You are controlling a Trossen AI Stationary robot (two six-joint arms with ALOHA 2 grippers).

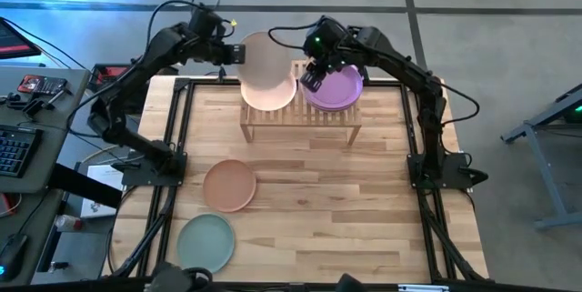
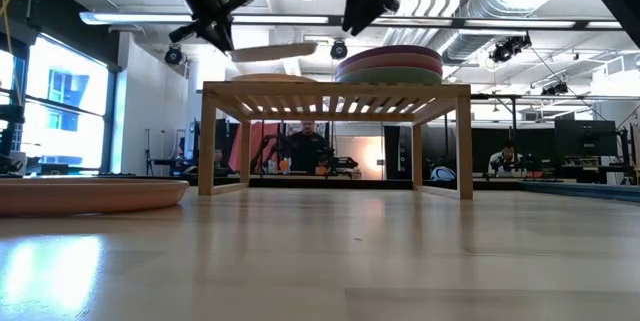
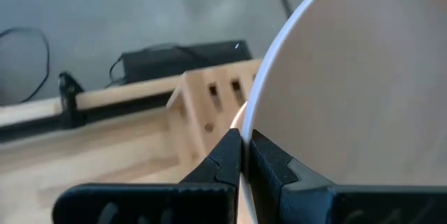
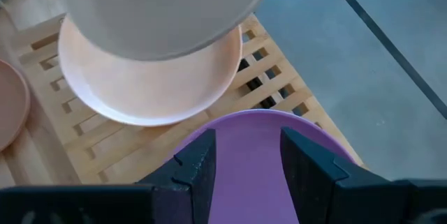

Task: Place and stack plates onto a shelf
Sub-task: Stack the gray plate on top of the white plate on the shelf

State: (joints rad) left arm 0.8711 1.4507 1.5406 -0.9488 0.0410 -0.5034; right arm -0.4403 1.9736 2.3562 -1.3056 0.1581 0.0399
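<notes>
Pinching beige plate (left gripper)

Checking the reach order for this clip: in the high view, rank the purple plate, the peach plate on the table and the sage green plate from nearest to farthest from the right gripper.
From the right gripper, over the shelf:
1. Purple plate: atop the stack on the shelf's right half, just beside the gripper.
2. Peach plate: on the table in front of the shelf, toward the left arm's side.
3. Sage green plate: by the table's front edge, left side.
</notes>
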